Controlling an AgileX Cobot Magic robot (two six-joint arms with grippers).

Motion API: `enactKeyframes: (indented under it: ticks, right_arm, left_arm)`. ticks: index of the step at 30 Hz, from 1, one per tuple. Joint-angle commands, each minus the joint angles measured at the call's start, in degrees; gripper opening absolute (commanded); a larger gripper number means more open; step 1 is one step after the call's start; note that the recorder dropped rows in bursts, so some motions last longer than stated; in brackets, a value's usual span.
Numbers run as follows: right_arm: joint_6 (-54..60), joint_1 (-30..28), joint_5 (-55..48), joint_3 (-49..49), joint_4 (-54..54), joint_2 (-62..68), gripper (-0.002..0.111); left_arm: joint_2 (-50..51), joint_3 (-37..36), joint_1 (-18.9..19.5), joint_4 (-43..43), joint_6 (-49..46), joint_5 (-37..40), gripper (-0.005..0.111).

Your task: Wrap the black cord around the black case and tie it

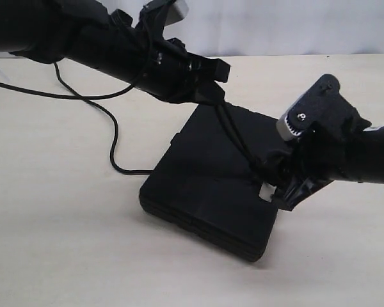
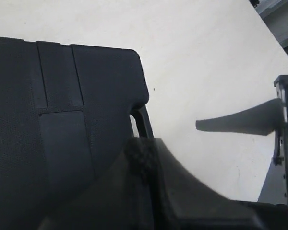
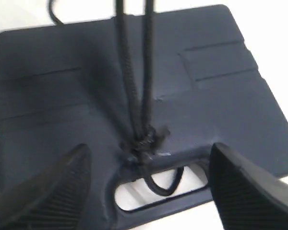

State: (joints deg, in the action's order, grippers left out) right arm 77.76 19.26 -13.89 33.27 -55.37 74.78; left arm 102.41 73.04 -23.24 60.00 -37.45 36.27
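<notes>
At the left of the exterior view, slack black cord [image 1: 115,137] trails over the table [image 1: 51,230]. My left gripper [image 1: 211,89], upper centre, carries two strands rising taut off the black case [image 1: 198,185] (pinched or merely hooked over a finger, I cannot tell); I judge that holds tension on the wrap. Right of centre, the right gripper [image 3: 149,148] stands wide apart and empty, straddling the knot [image 3: 144,139] at the handle cut-out [image 3: 132,196], placed to cinch it.

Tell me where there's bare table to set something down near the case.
Bare table: the wide patch in front of the black case, bordered by the trailing black cord. Crowded over the case, where cord strands run between left gripper and right gripper.
</notes>
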Motion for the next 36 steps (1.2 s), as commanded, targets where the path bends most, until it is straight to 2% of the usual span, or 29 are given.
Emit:
enactKeyframes:
  ticks: [1,11,13,18,19,29,36]
  right_arm:
    - [1.08,0.22,1.71,-0.18,-0.65,5.24,0.065]
    - [2.73,0.22,-0.99,6.47,-0.65,14.04,0.064]
    - [2.73,0.22,-1.5,7.39,-0.65,14.69,0.056]
    - [3.83,0.22,-5.07,8.63,-0.65,15.82,0.007]
    - [4.22,0.22,-5.9,8.63,-0.65,15.82,0.004]
    - [8.79,0.22,-7.57,8.63,-6.93,13.09,0.004]
    - [8.79,0.22,-7.57,8.63,-6.93,12.77,0.004]
  left_arm:
    - [-0.03,0.35,-0.07,-2.38,-0.28,-0.01,0.0]
    - [-0.03,0.35,-0.07,-2.46,-0.28,1.9,0.0]
    - [-0.03,0.35,-0.07,-2.46,-0.62,2.46,0.0]
    - [-0.03,0.35,-0.07,-2.5,-3.06,3.98,0.0]
    - [-0.03,0.35,-0.07,-2.5,-3.06,3.98,0.0]
    - [0.07,0.35,-0.17,-3.8,-3.05,8.37,0.0]
    - [5.07,0.35,-2.55,-3.93,-2.95,8.02,0.0]
